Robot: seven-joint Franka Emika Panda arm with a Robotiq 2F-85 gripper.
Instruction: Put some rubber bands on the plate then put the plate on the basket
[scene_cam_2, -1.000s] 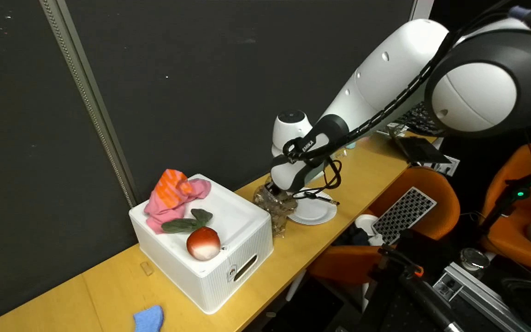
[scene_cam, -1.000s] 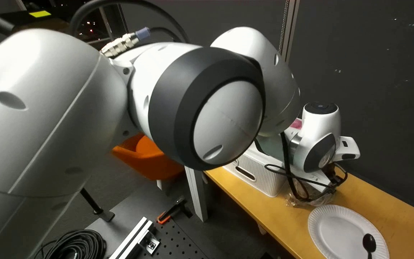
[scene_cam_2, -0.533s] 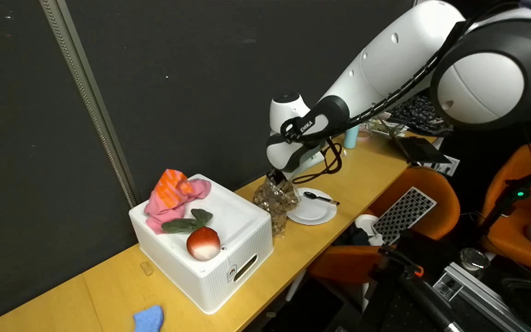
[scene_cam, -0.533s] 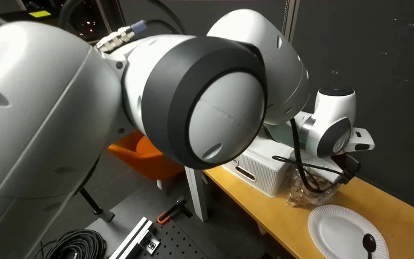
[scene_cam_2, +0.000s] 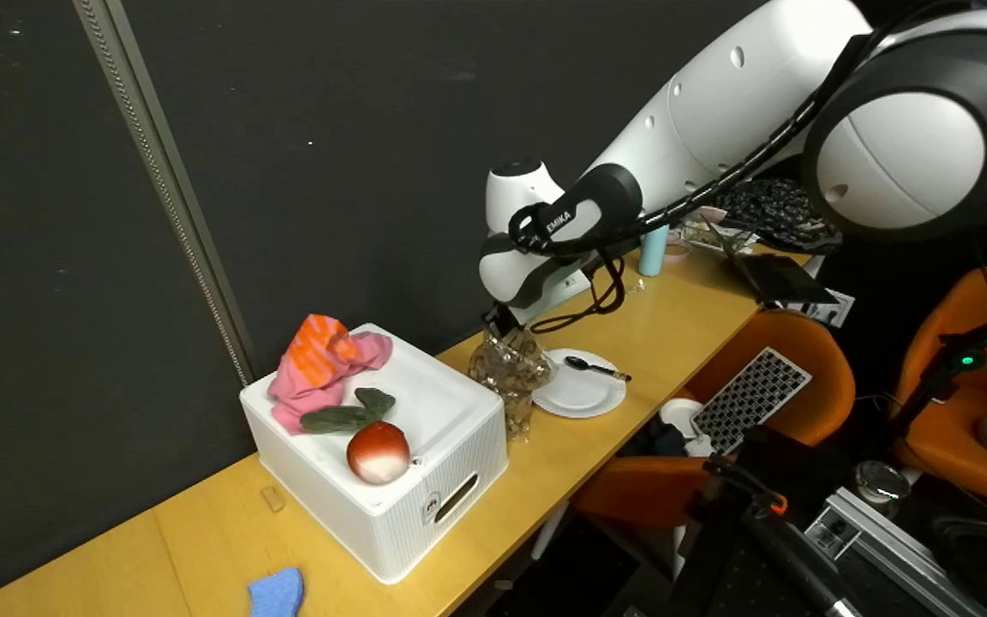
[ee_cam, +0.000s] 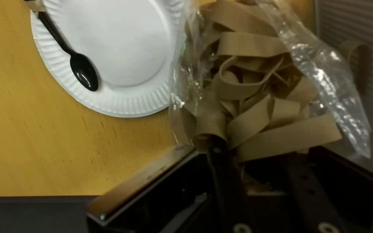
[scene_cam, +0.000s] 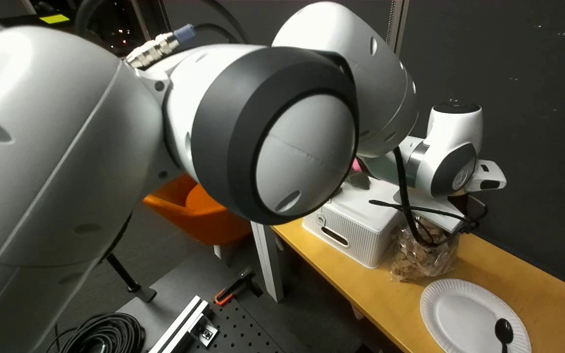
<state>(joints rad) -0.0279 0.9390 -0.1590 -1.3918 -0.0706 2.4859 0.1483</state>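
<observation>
Tan rubber bands (ee_cam: 254,45) fill a clear plastic bag (scene_cam_2: 512,377) standing on the table. The bag also shows in an exterior view (scene_cam: 420,255). My gripper (scene_cam_2: 500,324) points down into the bag's mouth. In the wrist view the gripper (ee_cam: 257,153) is nearly closed, its dark fingers pinched on bands between them; the fingertips are partly hidden by bands and shadow. The white plate (scene_cam_2: 579,398) lies beside the bag and bears a black spoon (ee_cam: 84,71). A white ribbed box (scene_cam_2: 451,506), likely the basket, stands on the bag's other side.
On the box top lie a pink and orange cloth (scene_cam_2: 318,364), a green item (scene_cam_2: 348,417) and a red and white ball (scene_cam_2: 378,454). A blue cloth (scene_cam_2: 277,591) lies on the table (scene_cam_2: 202,548). A teal bottle (scene_cam_2: 653,250) and laptop (scene_cam_2: 780,278) stand farther back.
My gripper has risen from deeper in the bag to near its mouth, and the arm has lifted. The plate and spoon show more in an exterior view. The bag stays on the table.
</observation>
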